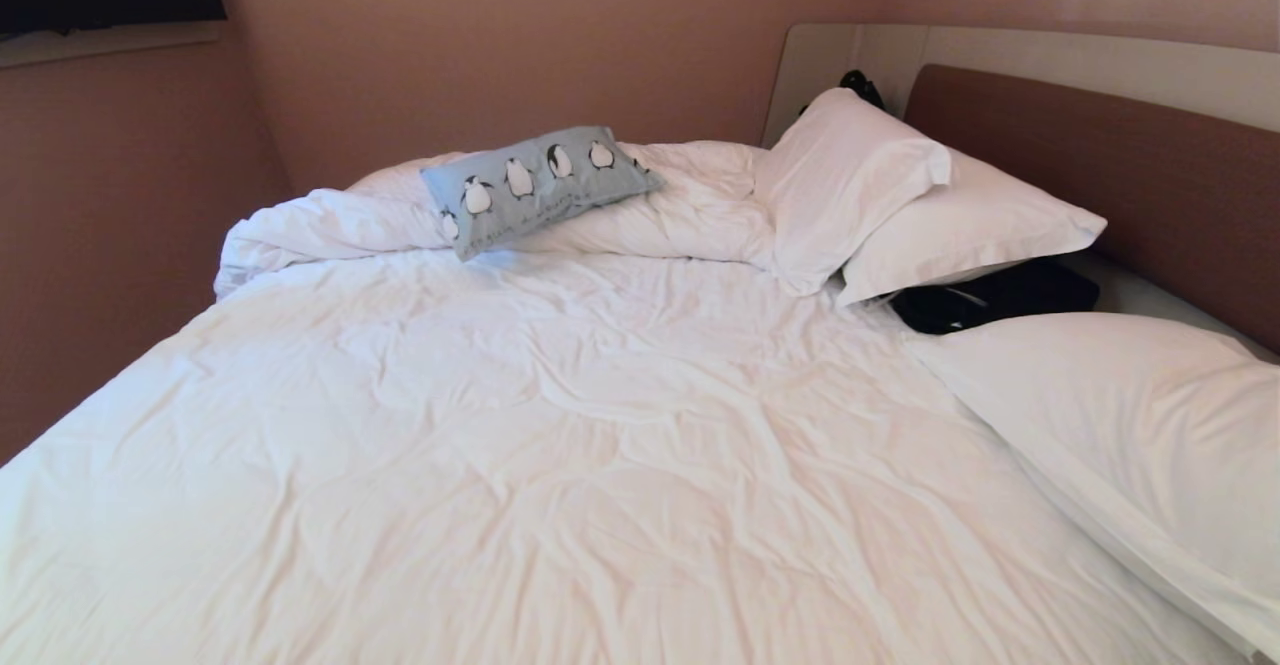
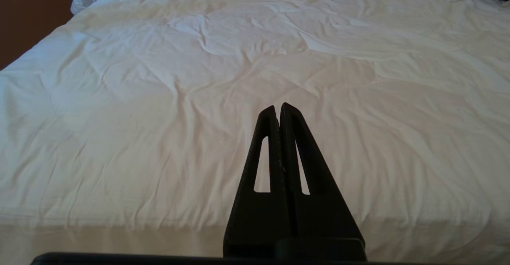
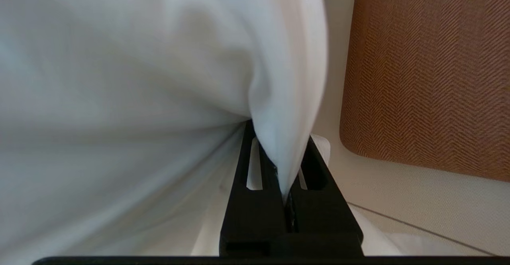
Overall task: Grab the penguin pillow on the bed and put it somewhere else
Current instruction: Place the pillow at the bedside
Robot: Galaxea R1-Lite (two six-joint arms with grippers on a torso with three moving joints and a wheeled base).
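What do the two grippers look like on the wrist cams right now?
Both are matte black. The left gripper has two long tapering fingers, each with a narrow slot cut through it, on a wide black base. The right gripper is the same build, with slotted fingers. No cables or markings show.
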